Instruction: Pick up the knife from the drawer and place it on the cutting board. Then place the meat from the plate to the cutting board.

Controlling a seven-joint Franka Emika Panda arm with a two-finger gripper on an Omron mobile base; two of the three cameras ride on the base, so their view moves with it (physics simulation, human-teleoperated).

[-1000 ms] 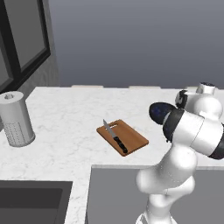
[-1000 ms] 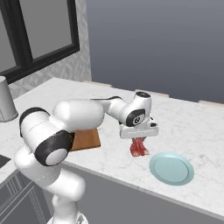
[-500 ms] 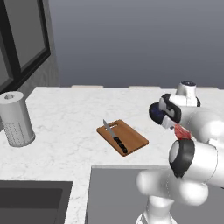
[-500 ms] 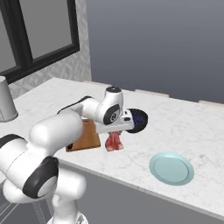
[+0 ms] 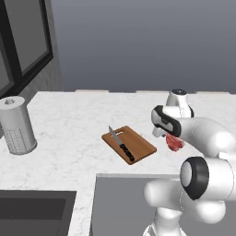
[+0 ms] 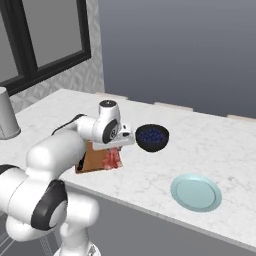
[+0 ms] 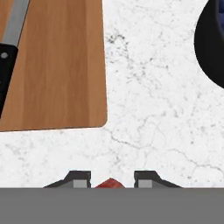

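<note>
Worktop (image 5: 69,138): white marble, carrying everything.
Arm: elbow bent high, wrist pointing straight down, just off the board's near corner.
Cutting board (image 5: 129,144): the knife (image 5: 122,146) already lies along it.
Plate (image 6: 196,192): bare, well to the side.
Pincer (image 6: 113,150): nearly closed, pinching the meat (image 6: 112,160), which dangles above bare marble.
Risk: released now, I reckon the meat lands beside the board; a thin pinch could also slip mid-swing.

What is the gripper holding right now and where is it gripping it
The gripper holds the meat, pinched at its upper edge, with the rest hanging below the fingers.
</note>
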